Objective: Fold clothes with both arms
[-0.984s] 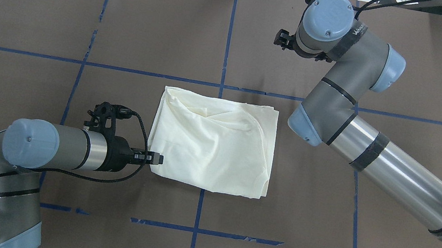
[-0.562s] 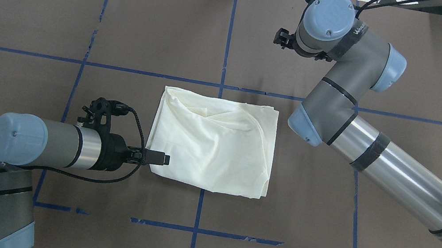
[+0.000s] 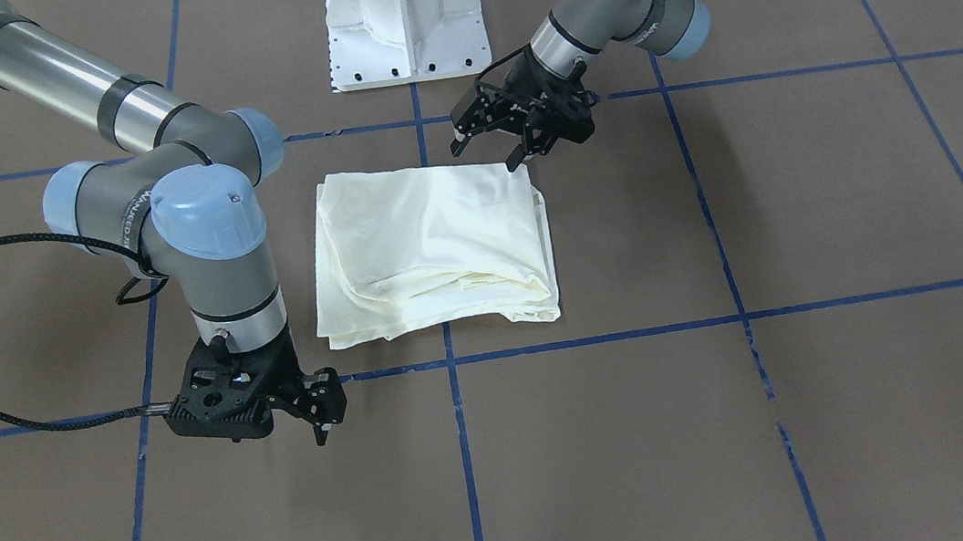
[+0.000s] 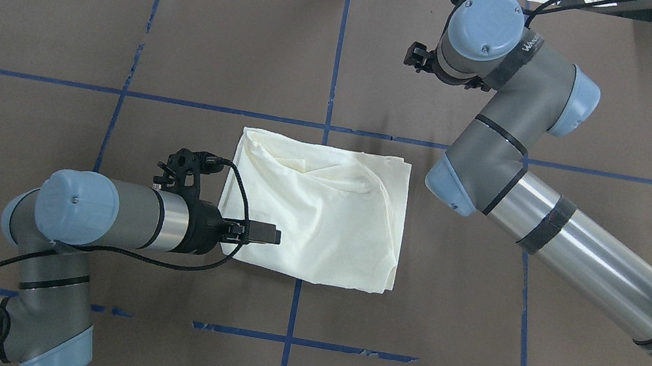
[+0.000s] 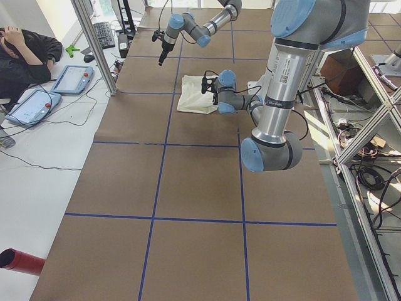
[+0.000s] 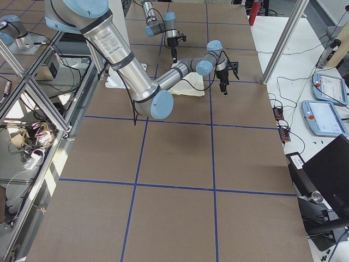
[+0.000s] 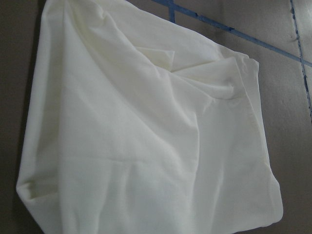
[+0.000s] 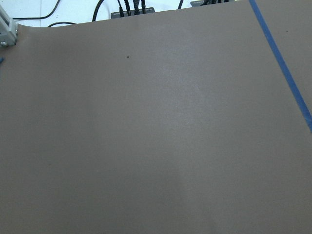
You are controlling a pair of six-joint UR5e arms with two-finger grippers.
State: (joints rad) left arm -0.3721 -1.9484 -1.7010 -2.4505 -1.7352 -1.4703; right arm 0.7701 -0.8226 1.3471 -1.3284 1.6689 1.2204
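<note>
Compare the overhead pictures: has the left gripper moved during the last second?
Yes. The left gripper has slid toward the view's right, from the shirt's left edge to over the shirt, closer to the central blue tape line.

The left arm lies low, with its last links sloping steeply down. Its wrist points the left gripper mostly downward and a little sideways, and the two fingers stand clearly apart. The right arm stretches far forward, then bends so that its wrist faces straight down. The right gripper hangs pointing downward. Its jaws are clearly apart.
</note>
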